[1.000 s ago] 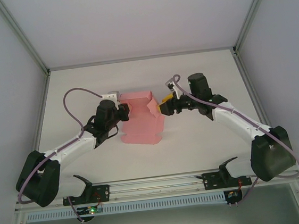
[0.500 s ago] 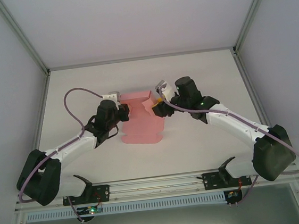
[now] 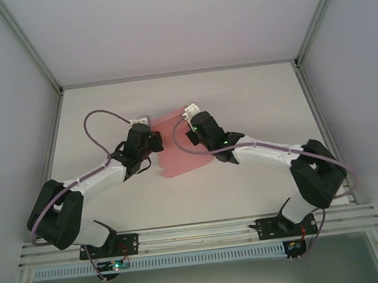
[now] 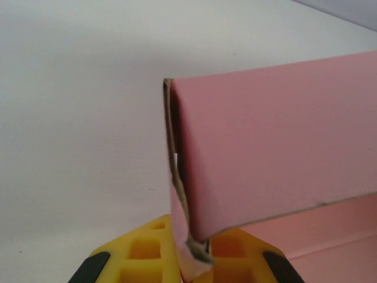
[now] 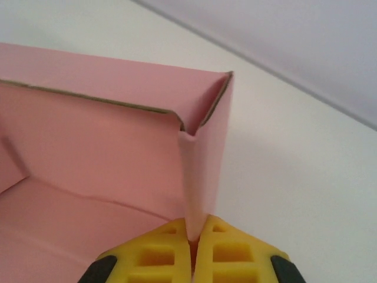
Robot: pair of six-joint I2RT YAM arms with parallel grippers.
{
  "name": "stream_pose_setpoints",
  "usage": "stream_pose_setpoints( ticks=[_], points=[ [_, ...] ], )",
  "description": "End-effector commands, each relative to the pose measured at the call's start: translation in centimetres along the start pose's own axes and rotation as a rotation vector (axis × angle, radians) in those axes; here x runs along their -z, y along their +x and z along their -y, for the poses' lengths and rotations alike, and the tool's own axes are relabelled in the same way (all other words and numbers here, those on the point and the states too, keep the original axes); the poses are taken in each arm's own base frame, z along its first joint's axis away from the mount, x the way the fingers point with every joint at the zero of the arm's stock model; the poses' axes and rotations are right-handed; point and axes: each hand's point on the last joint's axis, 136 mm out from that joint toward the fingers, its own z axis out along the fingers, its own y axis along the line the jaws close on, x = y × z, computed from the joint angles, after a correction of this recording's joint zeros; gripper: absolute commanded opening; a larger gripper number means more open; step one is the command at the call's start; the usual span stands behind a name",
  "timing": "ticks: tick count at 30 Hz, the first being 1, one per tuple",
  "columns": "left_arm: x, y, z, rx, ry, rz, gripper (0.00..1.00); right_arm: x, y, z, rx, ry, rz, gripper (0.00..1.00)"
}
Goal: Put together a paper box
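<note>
The paper box (image 3: pixel 180 157) is pink card, partly folded, lying mid-table between both arms. My left gripper (image 3: pixel 158 142) is at its left edge; in the left wrist view the yellow fingers (image 4: pixel 144 256) are shut on the lower corner of an upright pink wall (image 4: pixel 277 147). My right gripper (image 3: pixel 187 138) reaches over the sheet's back part. Seen from the right wrist, the yellow fingers (image 5: pixel 227 250) pinch a folded corner flap (image 5: pixel 203 171) of the box, with the back wall (image 5: pixel 88 153) rising to its left.
The white table (image 3: pixel 252 101) stretches open to the right and the back. Metal frame posts and grey walls close in the sides. A rail (image 3: pixel 199 234) with both arm bases runs along the near edge.
My right arm moved a little left, its gripper staying near the box's right edge. The card has shifted and folded further. My left gripper stayed at the left edge.
</note>
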Motion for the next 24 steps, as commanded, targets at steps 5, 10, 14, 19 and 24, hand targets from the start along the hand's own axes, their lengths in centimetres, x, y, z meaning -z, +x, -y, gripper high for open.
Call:
stream_pose_setpoints(
  ticks=[5, 10, 14, 19, 24],
  points=[
    [0.6, -0.5, -1.8, 0.12, -0.229, -0.035, 0.0, 0.5, -1.5, 8.0, -0.079, 0.606, 0.051, 0.0],
    [2.1, 0.7, -5.3, 0.133, -0.447, -0.099, 0.0, 1.2, -0.5, 11.1, -0.044, 0.724, -0.006, 0.0],
    [3.5, 1.5, -8.2, 0.166, -0.591, -0.105, 0.0, 2.1, -0.1, 12.9, -0.01, 0.784, -0.027, 0.0],
    [4.4, 2.1, -9.6, 0.184, -0.653, -0.134, 0.0, 3.9, 0.2, 15.7, -0.026, 0.892, -0.04, 0.0],
    [4.1, 2.8, -8.4, 0.201, -0.592, -0.196, 0.0, 4.0, 0.6, 17.1, -0.006, 0.972, -0.067, 0.02]
  ],
)
